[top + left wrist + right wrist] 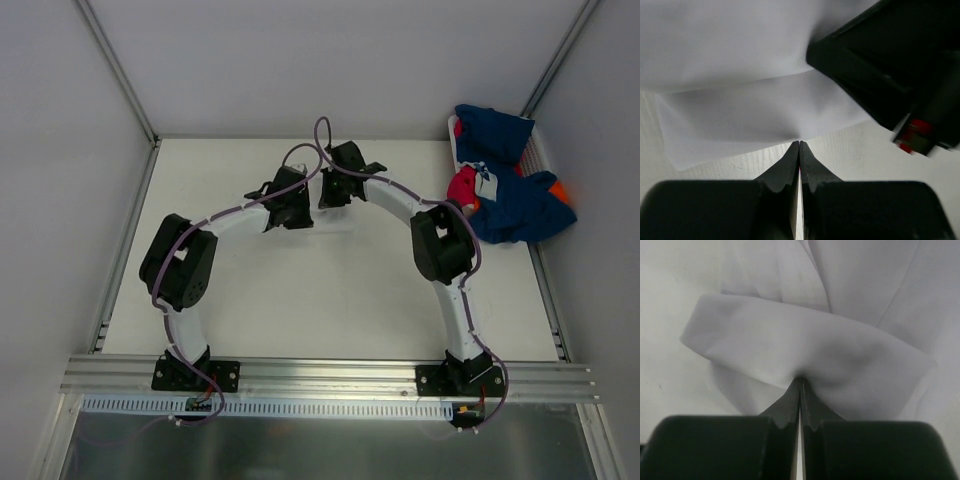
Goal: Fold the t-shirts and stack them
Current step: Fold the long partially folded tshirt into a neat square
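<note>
Left end effector point(799, 146): my fingers are pressed together, pinching an edge of the white t-shirt point(740, 115).
Right end effector point(800, 382): my fingers are together, clamped on a rolled fold of the same shirt.
White t-shirt: mid-counter point(300, 310), toward the far edge, under my two wrists.
Other t-shirts point(505, 190): navy, red and some orange, heaped at the far right corner in a white basket point(541, 150).

Tabletop point(330, 310) open near and left, shirt heap point(505, 190) blocking far-right corner, walls point(300, 60) on three sides
</note>
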You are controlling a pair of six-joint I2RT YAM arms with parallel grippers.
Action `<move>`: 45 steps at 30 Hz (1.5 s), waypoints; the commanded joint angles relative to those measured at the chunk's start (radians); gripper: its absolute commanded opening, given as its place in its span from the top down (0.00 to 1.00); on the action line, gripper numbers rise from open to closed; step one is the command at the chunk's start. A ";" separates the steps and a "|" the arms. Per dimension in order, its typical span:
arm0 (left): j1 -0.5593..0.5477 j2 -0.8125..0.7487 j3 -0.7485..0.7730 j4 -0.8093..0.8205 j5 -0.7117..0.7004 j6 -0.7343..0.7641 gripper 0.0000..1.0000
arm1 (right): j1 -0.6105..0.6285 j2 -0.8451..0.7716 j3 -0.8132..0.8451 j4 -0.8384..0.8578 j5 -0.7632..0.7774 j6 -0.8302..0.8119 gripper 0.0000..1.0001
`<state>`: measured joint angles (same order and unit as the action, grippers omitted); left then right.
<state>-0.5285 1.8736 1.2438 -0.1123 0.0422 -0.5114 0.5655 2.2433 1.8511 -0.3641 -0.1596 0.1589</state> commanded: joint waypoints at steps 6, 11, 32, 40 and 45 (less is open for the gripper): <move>0.016 -0.027 0.054 0.017 -0.065 0.040 1.00 | 0.004 0.042 0.050 -0.029 -0.032 0.022 0.99; 0.030 0.091 0.091 0.019 -0.045 0.025 1.00 | 0.004 0.010 0.027 -0.029 -0.032 0.016 1.00; 0.030 0.128 0.033 0.034 -0.048 -0.007 1.00 | 0.054 -0.119 -0.115 0.002 -0.040 0.025 0.99; 0.032 0.085 -0.036 0.054 -0.050 -0.016 1.00 | 0.054 -0.001 -0.001 -0.036 -0.020 0.031 1.00; 0.030 0.064 -0.098 0.068 -0.053 -0.030 1.00 | 0.037 0.128 0.191 -0.091 -0.004 0.021 1.00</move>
<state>-0.5026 1.9549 1.2057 0.0273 0.0158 -0.5350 0.6163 2.3093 1.9133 -0.4034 -0.1730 0.1791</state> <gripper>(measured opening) 0.003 0.009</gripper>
